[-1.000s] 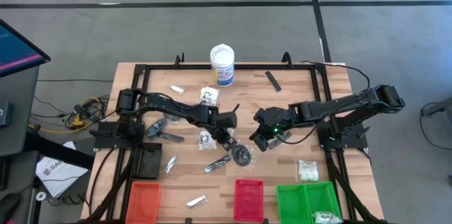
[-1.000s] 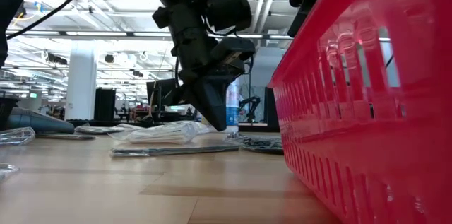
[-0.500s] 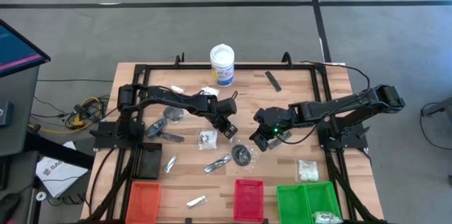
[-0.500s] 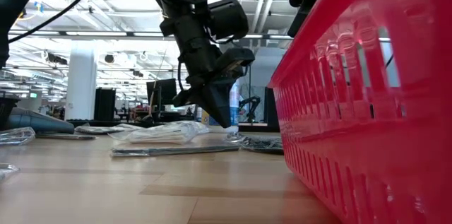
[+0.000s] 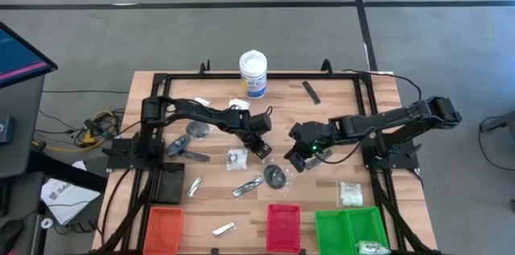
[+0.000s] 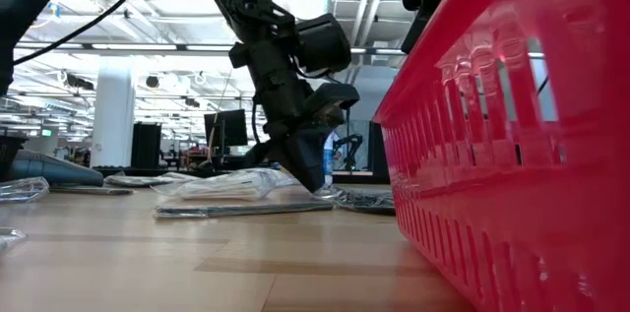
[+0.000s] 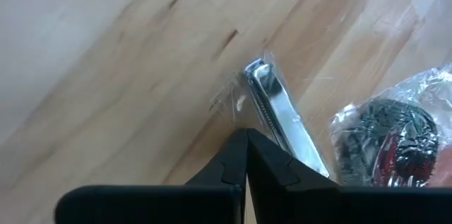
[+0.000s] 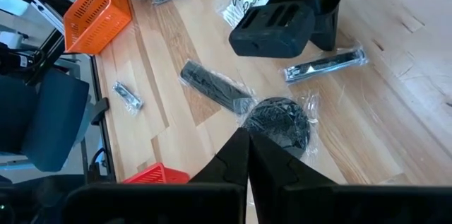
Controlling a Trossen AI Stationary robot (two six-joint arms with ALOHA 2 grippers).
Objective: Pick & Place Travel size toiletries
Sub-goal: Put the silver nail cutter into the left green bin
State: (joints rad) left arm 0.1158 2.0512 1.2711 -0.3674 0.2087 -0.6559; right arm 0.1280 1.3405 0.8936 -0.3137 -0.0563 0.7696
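Travel size toiletries in clear packets lie scattered on the wooden table (image 5: 378, 138). My left gripper (image 5: 263, 152) is shut, slanting down with its tips (image 6: 318, 186) low over the table. They stand right at the end of a silvery packet (image 7: 279, 114), beside a dark round disc (image 7: 385, 128) in its wrapper. My right gripper (image 5: 298, 162) hangs shut above the same disc (image 8: 279, 121) and holds nothing. Near the disc lie a long dark packet (image 8: 215, 86) and a clear packet with white contents (image 5: 236, 158). My left gripper has its shut fingertips (image 7: 240, 143) at the clear edge of the silvery packet's far end (image 7: 247, 75), slanting down from the table's left. I cannot tell whether they touch it. The packet lies flat on the table.
A white tub (image 5: 253, 72) with a blue label stands at the far edge, a black stick (image 5: 311, 92) to its right. Orange (image 5: 163, 227), red (image 5: 282, 227) and green (image 5: 350, 229) trays line the near edge. More packets (image 5: 193, 185) lie to the left; a white one (image 5: 349, 193) lies near the green tray.
My left gripper, still shut, has shifted a little toward the table's far edge and sunk toward the tabletop beside the packets. My right arm has kept still.
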